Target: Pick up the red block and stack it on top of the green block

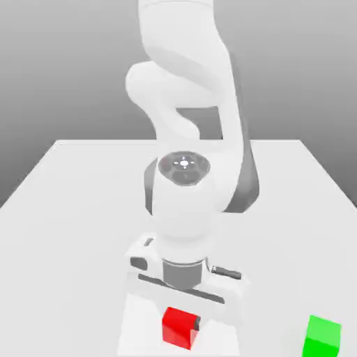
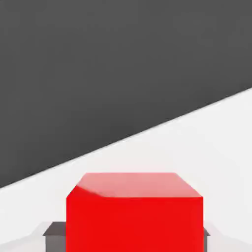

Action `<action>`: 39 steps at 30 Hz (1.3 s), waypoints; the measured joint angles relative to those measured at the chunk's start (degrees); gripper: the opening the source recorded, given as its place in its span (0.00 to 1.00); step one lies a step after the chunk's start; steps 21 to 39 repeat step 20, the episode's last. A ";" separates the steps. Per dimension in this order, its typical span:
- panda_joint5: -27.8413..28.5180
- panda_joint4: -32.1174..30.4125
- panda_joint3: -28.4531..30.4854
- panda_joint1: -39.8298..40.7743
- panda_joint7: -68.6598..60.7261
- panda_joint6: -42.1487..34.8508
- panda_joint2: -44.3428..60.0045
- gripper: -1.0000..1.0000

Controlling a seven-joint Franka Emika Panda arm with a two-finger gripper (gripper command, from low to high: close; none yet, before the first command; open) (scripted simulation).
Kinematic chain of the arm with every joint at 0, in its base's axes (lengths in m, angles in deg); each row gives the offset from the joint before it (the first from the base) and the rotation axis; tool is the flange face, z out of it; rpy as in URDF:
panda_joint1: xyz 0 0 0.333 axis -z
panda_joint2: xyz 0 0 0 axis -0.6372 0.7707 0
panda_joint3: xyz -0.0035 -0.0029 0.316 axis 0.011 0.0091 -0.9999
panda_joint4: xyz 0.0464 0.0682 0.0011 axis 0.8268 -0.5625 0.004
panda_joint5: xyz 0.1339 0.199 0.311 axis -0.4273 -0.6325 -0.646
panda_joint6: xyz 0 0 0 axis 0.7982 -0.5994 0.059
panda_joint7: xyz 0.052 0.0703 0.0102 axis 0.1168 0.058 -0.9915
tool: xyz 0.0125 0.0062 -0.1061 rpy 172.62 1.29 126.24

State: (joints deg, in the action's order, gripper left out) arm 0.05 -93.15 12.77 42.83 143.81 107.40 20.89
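Nearest, at the exterior view's right, is 1 green block (image 1: 322, 338) on the worktop (image 1: 279, 244). Near the exterior view's bottom edge, left of the green block and well apart from it, is 1 red block (image 1: 180, 328). The tool (image 2: 134, 241) has the red block between its 2 fingers, 1 against each side. Beyond, the white arm (image 1: 185, 209) rises above the worktop; backdrop grey.
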 joint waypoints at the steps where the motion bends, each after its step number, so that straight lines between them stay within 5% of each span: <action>1: -0.25 -0.21 -0.27 0.22 -0.19 -1.12 -1.32 0.00; 6: -1.63 -0.15 -2.36 -0.33 -3.16 -9.08 -9.17 0.00; 12: 1.94 8.94 -11.29 -7.60 -14.12 -16.28 -6.71 0.00; 16: 7.53 13.61 -12.74 -11.85 -15.80 -13.55 1.34 0.00; 17: 8.55 13.90 -12.46 -12.25 -15.32 -12.42 2.87 1.00; 39: 8.55 13.90 -12.46 -12.25 -15.32 -12.42 2.87 1.00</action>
